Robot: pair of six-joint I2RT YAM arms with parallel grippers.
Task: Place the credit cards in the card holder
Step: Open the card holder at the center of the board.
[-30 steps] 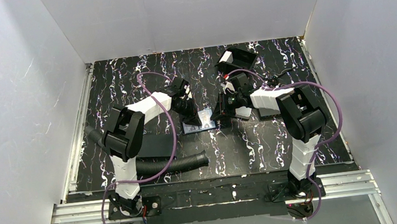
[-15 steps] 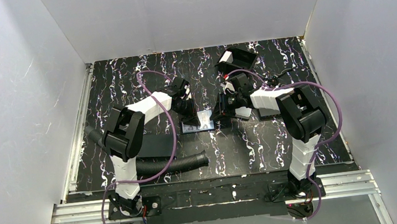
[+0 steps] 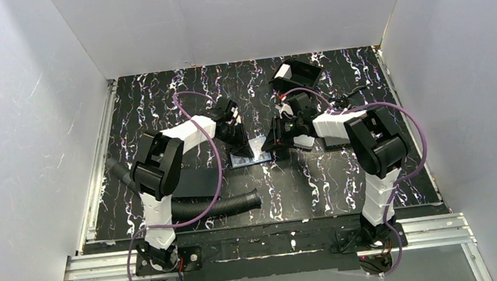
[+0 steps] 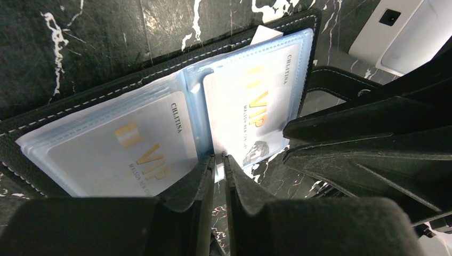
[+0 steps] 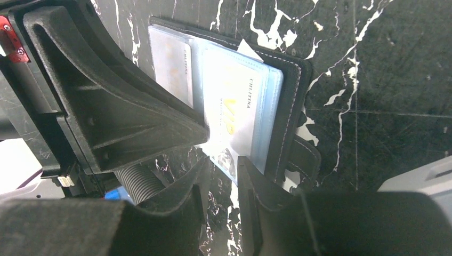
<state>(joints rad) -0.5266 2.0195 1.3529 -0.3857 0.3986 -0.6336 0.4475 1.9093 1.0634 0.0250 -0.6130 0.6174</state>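
The black card holder (image 3: pixel 247 156) lies open on the marble table between my two grippers. In the left wrist view its clear sleeves (image 4: pixel 176 128) hold two pale cards (image 4: pixel 250 106) with gold VIP lettering. A white card corner (image 4: pixel 265 34) pokes out at the far edge. My left gripper (image 4: pixel 219 160) is nearly shut, with its tips at the sleeves' near edge by the fold. My right gripper (image 5: pixel 223 162) has its jaws a little apart at the right-hand card's near corner (image 5: pixel 229 160). The holder's closing tab (image 5: pixel 304 157) lies beside it.
A silver-grey case (image 3: pixel 306 141) lies just right of the holder, and also shows in the left wrist view (image 4: pixel 410 32). A flat black pad (image 3: pixel 193 181) and a corrugated hose (image 3: pixel 218 205) lie at the front left. A black box (image 3: pixel 296 73) stands at the back.
The left gripper has shifted slightly towards the holder's fold. The holder stays open in the same place, and the right arm has barely moved.
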